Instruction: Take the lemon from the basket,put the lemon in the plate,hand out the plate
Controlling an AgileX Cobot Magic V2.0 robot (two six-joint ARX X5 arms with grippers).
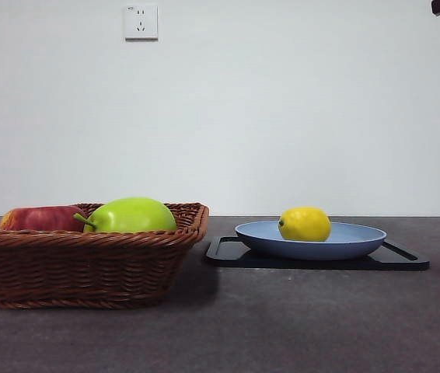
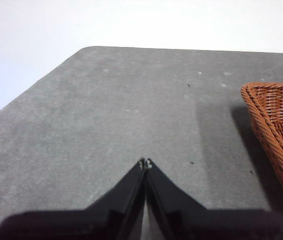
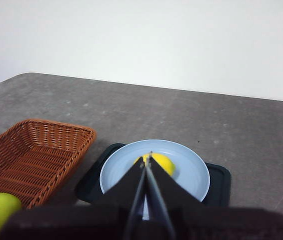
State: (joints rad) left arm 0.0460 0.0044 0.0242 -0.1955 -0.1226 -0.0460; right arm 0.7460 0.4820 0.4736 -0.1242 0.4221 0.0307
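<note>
The lemon [image 1: 305, 224] lies in the plate [image 1: 360, 242] beside the basket [image 1: 88, 268]; the right gripper [image 3: 147, 159], clenched and empty, hangs short of the plate, and the left gripper [image 2: 145, 163] is clenched beside the basket.

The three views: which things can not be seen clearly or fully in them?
- Red apple: front view, lower part hidden by the basket wall; absent from both wrist views.
- Lemon: right wrist view, partly covered by the shut right pincer.
- Black tray: front view, middle hidden under the plate.
- Basket: left wrist view, cut by the edge.
</note>
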